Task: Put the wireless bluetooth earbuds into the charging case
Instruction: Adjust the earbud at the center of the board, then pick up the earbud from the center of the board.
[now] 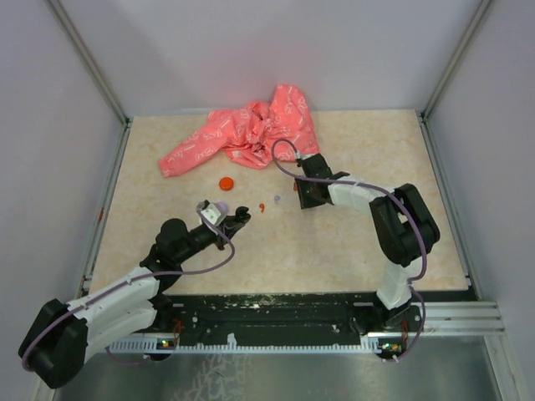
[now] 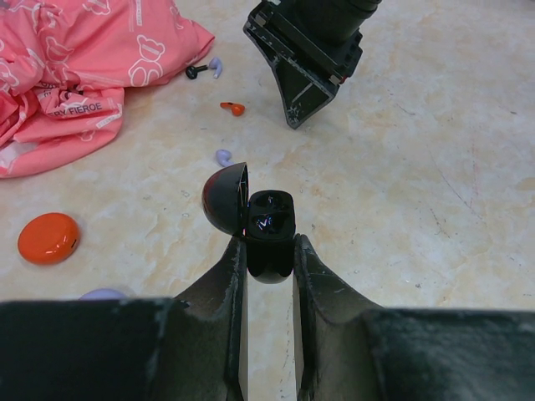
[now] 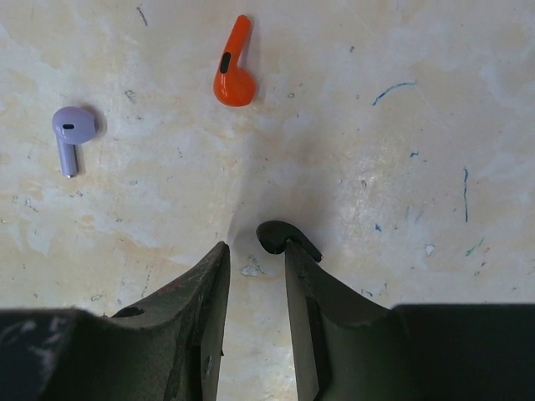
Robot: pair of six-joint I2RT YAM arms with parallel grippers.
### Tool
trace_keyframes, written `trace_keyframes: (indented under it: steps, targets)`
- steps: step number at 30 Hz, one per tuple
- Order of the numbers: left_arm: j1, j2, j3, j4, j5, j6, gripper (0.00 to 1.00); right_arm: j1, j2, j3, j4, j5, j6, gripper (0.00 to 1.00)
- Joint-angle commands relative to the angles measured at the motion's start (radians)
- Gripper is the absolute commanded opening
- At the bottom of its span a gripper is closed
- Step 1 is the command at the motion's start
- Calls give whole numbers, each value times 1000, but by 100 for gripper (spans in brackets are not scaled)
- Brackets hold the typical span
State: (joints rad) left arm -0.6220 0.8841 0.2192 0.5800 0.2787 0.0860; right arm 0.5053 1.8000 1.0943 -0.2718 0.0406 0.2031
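The left end effector [image 2: 269, 244] is clamped on the black case [image 2: 272, 215], held near the middle of the desk [image 1: 351, 251] with its lid swung open to one side. The inside is too dark to tell whether its wells are empty.

The right end effector [image 3: 253, 251] hangs low over the desk just right of the middle, tips down. Its jaws are a little apart with nothing between them. A black earbud [image 3: 274, 236] lies on the desk touching the tip of one finger, outside the gap. Between the two end effectors lie an orange earbud [image 3: 232, 79] and a lavender earbud [image 3: 69, 125], apart from each other. The orange case [image 2: 48, 237] sits shut on the desk near the pink cloth [image 2: 75, 75] at the far edge, with nothing gripping it.

The step in hand looks like picking up the black earbud for the open case. The next move calls for:
- shifting the right jaws sideways until the bud sits between them;
- closing on its head rather than the thin stem;
- carrying it to the black case and lining the stem up with a well.

The bud looks small and smooth, so a nudge from the finger may roll it away. The orange earbud and orange case are not yet dealt with.
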Motion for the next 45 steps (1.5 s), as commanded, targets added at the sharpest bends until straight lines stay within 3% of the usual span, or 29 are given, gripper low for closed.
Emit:
trace_keyframes:
  steps: [1, 7, 11, 15, 22, 36, 45]
  targets:
    - [-3, -20, -3, 4, 12, -3, 1, 9, 1, 77, 37, -30, -13, 33]
    - [-2, -23, -4, 3, 12, -2, 1, 40, -39, 129, -52, -100, -87, 34]
    - [-3, -23, -3, 3, 18, -3, 1, 42, -71, 145, -113, -57, -203, 33]
    - [-2, -28, -5, 3, 26, -3, 1, 43, -13, 217, -202, -26, -315, 33]
    - [-2, -35, -11, 7, 26, 0, 1, 42, 55, 263, -193, -25, -399, 33]
    - [-2, -34, -16, 24, 53, 5, 1, 39, 152, 308, -245, -53, -455, 32]
    - [-3, -31, -18, 30, 62, 7, 1, 34, 183, 324, -282, -62, -460, 27]
